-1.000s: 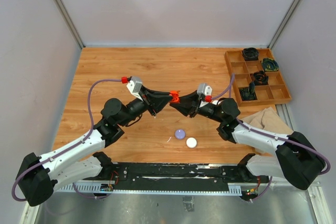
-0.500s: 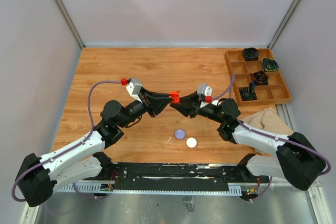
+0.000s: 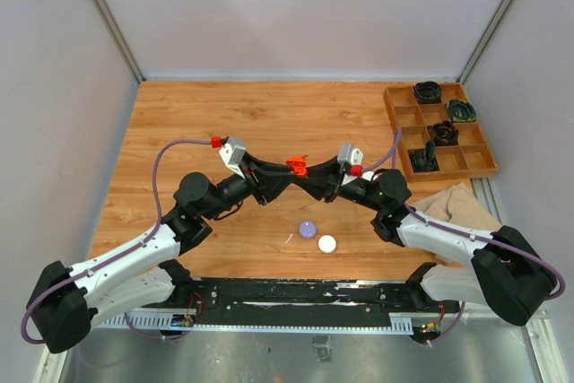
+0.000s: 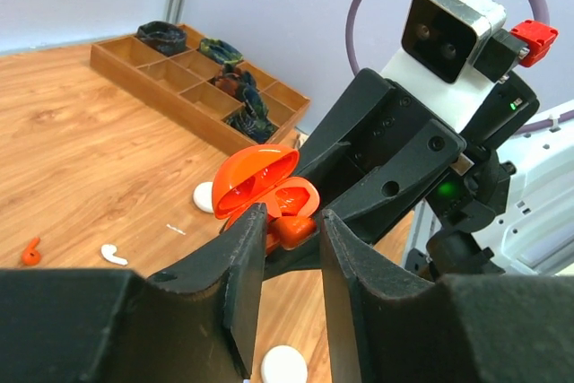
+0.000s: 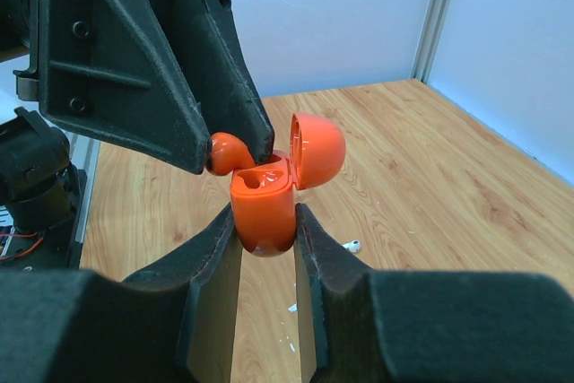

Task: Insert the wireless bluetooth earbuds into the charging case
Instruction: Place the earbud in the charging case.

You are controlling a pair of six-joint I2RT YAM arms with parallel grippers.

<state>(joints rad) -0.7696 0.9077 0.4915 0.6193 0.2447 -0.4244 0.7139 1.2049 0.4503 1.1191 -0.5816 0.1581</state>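
Note:
My right gripper (image 5: 267, 226) is shut on the upright orange-red charging case (image 5: 263, 208), whose lid (image 5: 318, 150) stands open. It is held above the table's middle (image 3: 305, 170). My left gripper (image 4: 291, 221) is opening around an orange-red earbud (image 4: 293, 230). In the right wrist view this earbud (image 5: 224, 152) sits at the case's open top, touching its rim. The case also shows in the left wrist view (image 4: 260, 181). A second orange-red earbud (image 4: 31, 253) and a white earbud (image 4: 114, 255) lie loose on the table. The white earbud also shows in the right wrist view (image 5: 352, 246).
A lilac puck (image 3: 308, 229) and a white puck (image 3: 326, 243) lie near the front edge. Another white puck (image 4: 204, 196) lies under the right arm. A wooden compartment tray (image 3: 405, 125) with dark items stands at the back right, with a tan cloth (image 3: 457, 204) in front of it.
My left gripper has begun to open around the earbud at the open case. The right gripper and the case have shifted only slightly.

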